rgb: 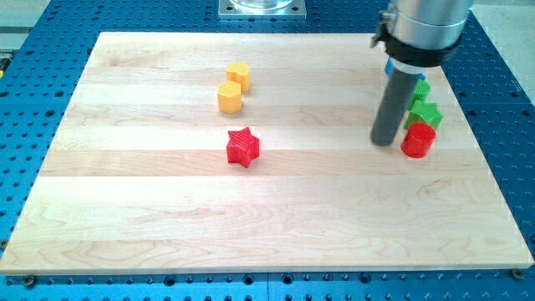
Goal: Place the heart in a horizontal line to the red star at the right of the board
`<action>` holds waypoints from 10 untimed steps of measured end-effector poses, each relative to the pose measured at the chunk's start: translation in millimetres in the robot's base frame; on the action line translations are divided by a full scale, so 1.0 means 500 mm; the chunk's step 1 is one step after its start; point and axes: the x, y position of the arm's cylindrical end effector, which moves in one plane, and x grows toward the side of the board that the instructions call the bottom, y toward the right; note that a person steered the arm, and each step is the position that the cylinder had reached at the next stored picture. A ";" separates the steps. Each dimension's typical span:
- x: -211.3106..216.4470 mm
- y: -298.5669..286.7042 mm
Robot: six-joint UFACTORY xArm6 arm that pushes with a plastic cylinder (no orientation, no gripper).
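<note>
A red star [243, 147] lies near the board's middle, a little to the left. My tip [384, 141] rests on the board at the view's right, just left of a red cylinder. Two green blocks stand right behind the red one: a green star [425, 114] and another green block [421, 89] partly hidden by the rod. A blue block [389, 68] is mostly hidden behind the rod. No block can be clearly told as a heart.
Two yellow blocks stand at the upper middle left: one [230, 97] in front and one [239, 75] behind it, nearly touching. The wooden board [167, 234] lies on a blue perforated table [33, 67].
</note>
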 end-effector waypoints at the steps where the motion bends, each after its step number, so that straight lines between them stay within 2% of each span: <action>1: 0.000 0.010; 3: 0.034 -0.067; 6: 0.055 0.013; 10: 0.028 0.015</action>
